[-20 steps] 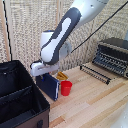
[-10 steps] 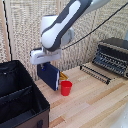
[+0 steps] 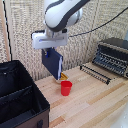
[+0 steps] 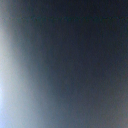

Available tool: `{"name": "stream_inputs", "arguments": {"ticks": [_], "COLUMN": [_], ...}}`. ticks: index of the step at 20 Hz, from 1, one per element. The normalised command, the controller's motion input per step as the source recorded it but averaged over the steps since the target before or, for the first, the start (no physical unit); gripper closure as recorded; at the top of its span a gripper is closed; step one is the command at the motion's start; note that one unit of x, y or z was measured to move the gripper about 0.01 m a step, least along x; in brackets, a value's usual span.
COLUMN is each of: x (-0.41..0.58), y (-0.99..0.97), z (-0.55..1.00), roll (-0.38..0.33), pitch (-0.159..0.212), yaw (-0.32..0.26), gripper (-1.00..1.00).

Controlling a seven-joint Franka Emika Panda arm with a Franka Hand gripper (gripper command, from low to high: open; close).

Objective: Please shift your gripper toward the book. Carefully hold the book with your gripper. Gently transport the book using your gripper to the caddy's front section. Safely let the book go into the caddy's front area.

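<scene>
Carry step: gripper (image 3: 50,49) jaws clamped on the book (image 3: 52,63), hanging midair, next swing over to the caddy (image 3: 22,100) front section.

The gripper (image 3: 50,50) has lifted the book (image 3: 52,63) higher above the bench (image 3: 95,100), clear of the red cup (image 3: 66,88), carrying it almost straight up

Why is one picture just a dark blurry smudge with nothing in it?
In the wrist view, something dark blue sits so close to the lens that all is out of focus, with a pale glow along one edge; in the exterior view, soft but readable, the gripper holds the book up above the table.
</scene>
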Motion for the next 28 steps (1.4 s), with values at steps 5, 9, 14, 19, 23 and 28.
{"name": "stream_inputs", "arguments": {"ticks": [5, 9, 14, 19, 23, 28], "x": [-0.152, -0.116, -0.070, -0.037, -0.005, 0.000], "y": [0.00, 0.07, 0.23, 0.35, 0.37, 0.42], "z": [0.65, 0.59, 0.52, 0.43, 0.42, 0.35], "roll": [0.038, 0.058, 0.040, 0.014, 0.013, 0.001], "pitch": [0.007, 0.000, 0.000, 0.000, -0.004, -0.003], "yaw": [-0.259, -0.252, -0.240, -0.232, -0.244, -0.244], "gripper": [1.00, 1.00, 1.00, 1.00, 1.00, 1.00]}}
